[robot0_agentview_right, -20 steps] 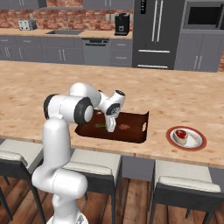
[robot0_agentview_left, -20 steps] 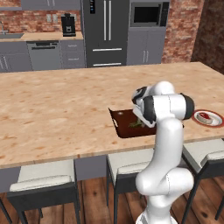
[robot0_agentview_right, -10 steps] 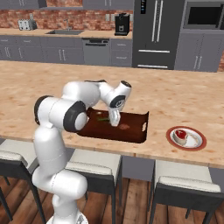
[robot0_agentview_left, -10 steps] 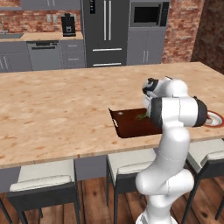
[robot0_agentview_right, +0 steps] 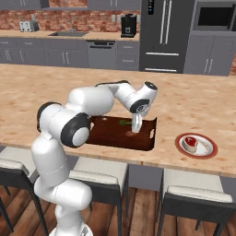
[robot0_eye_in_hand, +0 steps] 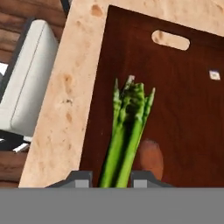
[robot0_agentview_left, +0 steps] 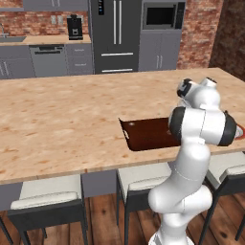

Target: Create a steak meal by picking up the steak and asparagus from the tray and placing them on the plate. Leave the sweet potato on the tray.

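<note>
Gripper: the gripper (robot0_eye_in_hand: 107, 180) sits at the bottom centre of the hand view, its two dark tips nearly closed, with the stalks of the asparagus (robot0_eye_in_hand: 127, 131) clamped between them. In the right base view the gripper (robot0_agentview_right: 136, 130) points down over the right-hand part of the tray.

Asparagus: a bundle of green stalks running from the bottom centre of the hand view up to mid-frame, tips pointing upward in that frame. It is held between the fingers over the tray's dark surface; whether it touches the tray cannot be told.

Sweet potato: the sweet potato (robot0_eye_in_hand: 148, 158) is an orange-brown lump on the tray, lower centre-right of the hand view, just beside the stalks and partly behind them.

Tray: the tray (robot0_agentview_right: 117, 139) lies dark reddish-brown at the centre of the right base view, near the counter's front edge. In the hand view its handle slot appears at the upper right.

Plate: the plate (robot0_agentview_right: 206, 150) sits white with a red-orange rim at the lower right of the right base view, on the counter (robot0_agentview_right: 203, 103), apart from the tray.

Steak: the steak (robot0_agentview_right: 190, 143) lies pinkish-red with a pale rim on the plate.

Stool: a pale seat (robot0_eye_in_hand: 27, 83) shows at the left of the hand view, beyond the counter edge.
</note>
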Controlling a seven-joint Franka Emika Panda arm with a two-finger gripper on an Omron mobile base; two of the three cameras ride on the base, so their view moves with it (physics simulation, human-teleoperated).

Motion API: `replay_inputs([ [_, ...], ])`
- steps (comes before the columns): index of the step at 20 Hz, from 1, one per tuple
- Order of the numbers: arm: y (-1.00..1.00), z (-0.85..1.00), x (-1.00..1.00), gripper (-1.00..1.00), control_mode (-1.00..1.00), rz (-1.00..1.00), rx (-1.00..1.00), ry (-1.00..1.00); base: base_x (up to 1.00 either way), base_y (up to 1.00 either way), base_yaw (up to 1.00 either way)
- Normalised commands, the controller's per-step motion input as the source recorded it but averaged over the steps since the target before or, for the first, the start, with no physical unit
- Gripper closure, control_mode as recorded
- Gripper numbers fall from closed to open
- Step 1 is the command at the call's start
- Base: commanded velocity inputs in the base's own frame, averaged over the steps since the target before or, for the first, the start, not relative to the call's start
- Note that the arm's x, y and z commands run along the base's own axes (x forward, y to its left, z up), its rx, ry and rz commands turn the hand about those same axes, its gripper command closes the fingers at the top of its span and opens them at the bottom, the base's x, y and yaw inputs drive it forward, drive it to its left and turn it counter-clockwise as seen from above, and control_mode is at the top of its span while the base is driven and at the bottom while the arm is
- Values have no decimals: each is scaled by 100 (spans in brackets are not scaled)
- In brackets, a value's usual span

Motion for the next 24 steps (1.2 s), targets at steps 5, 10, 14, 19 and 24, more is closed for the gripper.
replay_inputs([
  [5, -90, 15, 0, 100, -100, -54, 0, 5, 0, 0, 0],
  [10, -77, 0, 0, 100, -100, -59, 0, 4, 0, 0, 0],
  [14, -63, 0, 0, 100, -100, -54, -2, 1, 0, 0, 0],
  [19, -62, 0, 0, 100, -100, -43, -5, 1, 0, 0, 0],
  [24, -58, -12, 0, 100, -100, -45, -3, 0, 0, 0, 0],
])
